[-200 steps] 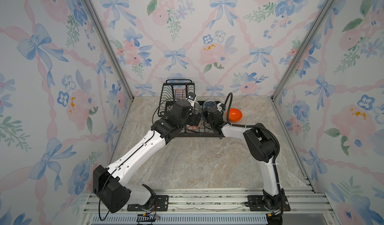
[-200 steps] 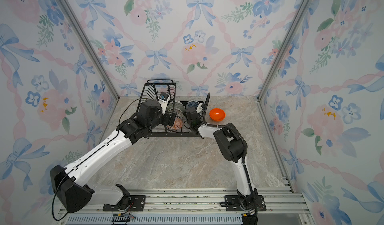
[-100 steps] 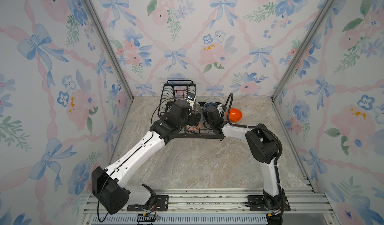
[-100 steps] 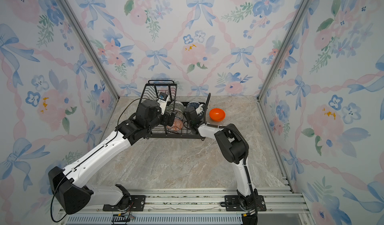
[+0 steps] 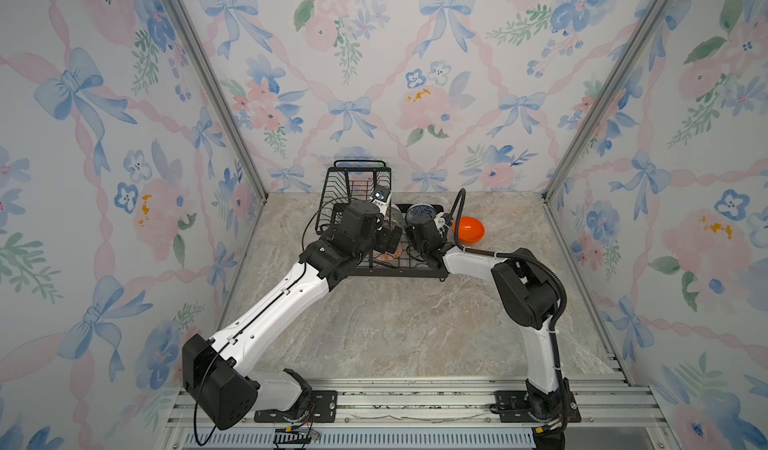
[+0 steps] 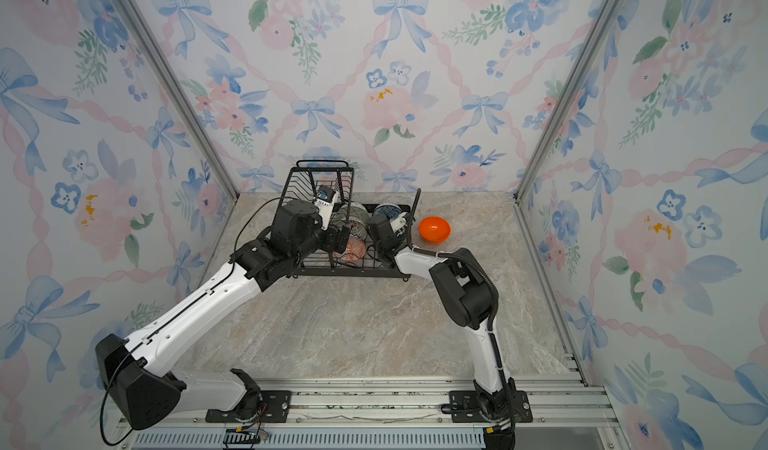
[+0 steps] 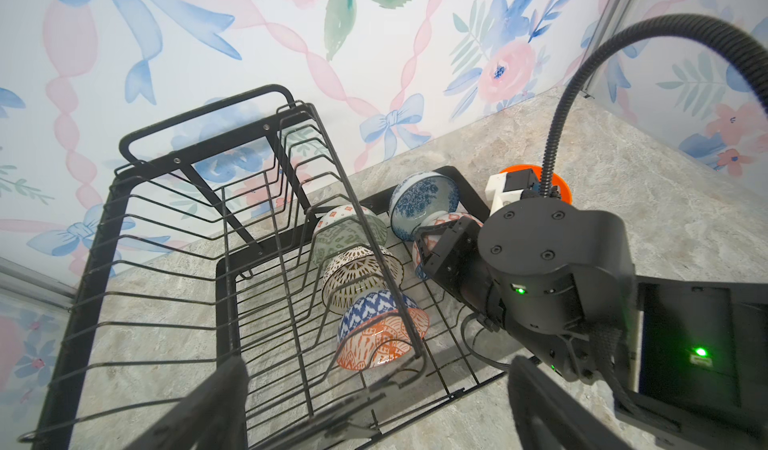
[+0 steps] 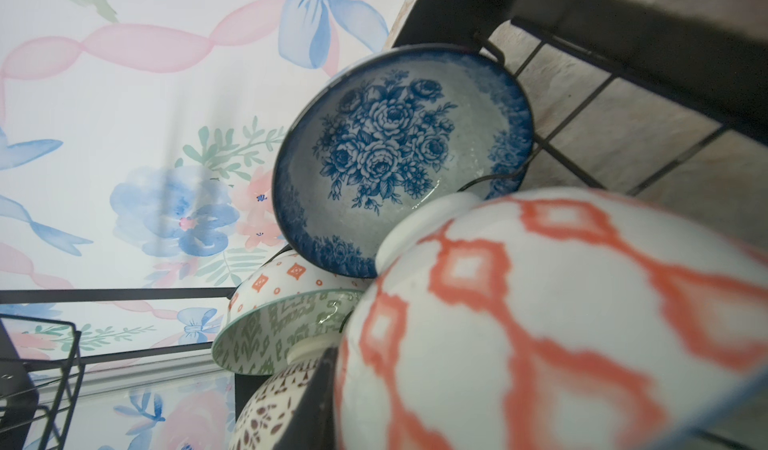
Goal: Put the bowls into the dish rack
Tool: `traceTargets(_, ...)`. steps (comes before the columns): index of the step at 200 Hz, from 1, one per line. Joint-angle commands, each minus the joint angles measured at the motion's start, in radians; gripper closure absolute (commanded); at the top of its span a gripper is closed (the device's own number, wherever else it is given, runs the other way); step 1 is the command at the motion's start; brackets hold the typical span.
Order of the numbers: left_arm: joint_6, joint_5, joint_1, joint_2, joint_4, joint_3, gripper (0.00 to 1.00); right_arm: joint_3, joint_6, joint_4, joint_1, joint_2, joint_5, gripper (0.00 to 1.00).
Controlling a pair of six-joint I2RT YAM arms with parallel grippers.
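Observation:
The black wire dish rack (image 5: 358, 176) (image 6: 321, 176) (image 7: 195, 203) stands at the back of the table. On edge in its lower tray are a blue-and-white floral bowl (image 7: 424, 203) (image 8: 399, 153), a grey-green patterned bowl (image 7: 349, 234) (image 8: 282, 331), a brown-lattice bowl (image 7: 361, 279) and a blue geometric bowl (image 7: 382, 331). My right gripper (image 7: 434, 246) (image 5: 415, 240) is at an orange-and-white bowl (image 8: 561, 323) in the tray. One dark finger (image 8: 316, 402) lies along its wall; the other is hidden. My left gripper (image 7: 374, 410) (image 5: 392, 240) hangs open over the tray's front, holding nothing. A plain orange bowl (image 5: 468, 230) (image 6: 434, 229) sits on the table right of the rack.
The rack's upper basket (image 7: 174, 261) rises on the left half, close to my left wrist. My two wrists are close together over the lower tray (image 5: 399, 276). Patterned walls close in at the back and both sides.

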Motion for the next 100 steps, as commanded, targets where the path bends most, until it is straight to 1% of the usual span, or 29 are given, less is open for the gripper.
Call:
traceTargets(1, -0.003, 0.006, 0.008, -0.026, 0.001, -0.015, 0.02, 0.0, 0.018, -0.112, 0.005, -0.008, 0.025, 0.73)
traceTargets(26, -0.004, 0.005, 0.008, -0.028, 0.0, -0.015, 0.02, 0.005, 0.008, -0.114, 0.001, -0.014, 0.019, 0.7)
traceTargets(64, -0.008, 0.005, 0.008, -0.026, 0.0, -0.015, 0.02, 0.033, -0.039, -0.131, -0.005, -0.026, 0.01, 0.62)
traceTargets(75, -0.009, 0.006, 0.009, -0.026, 0.0, -0.016, 0.02, 0.037, -0.046, -0.13, -0.006, -0.031, 0.008, 0.61)
traceTargets(100, -0.019, 0.003, 0.008, -0.027, 0.0, -0.017, 0.02, 0.039, -0.058, -0.136, -0.007, -0.046, 0.006, 0.55)
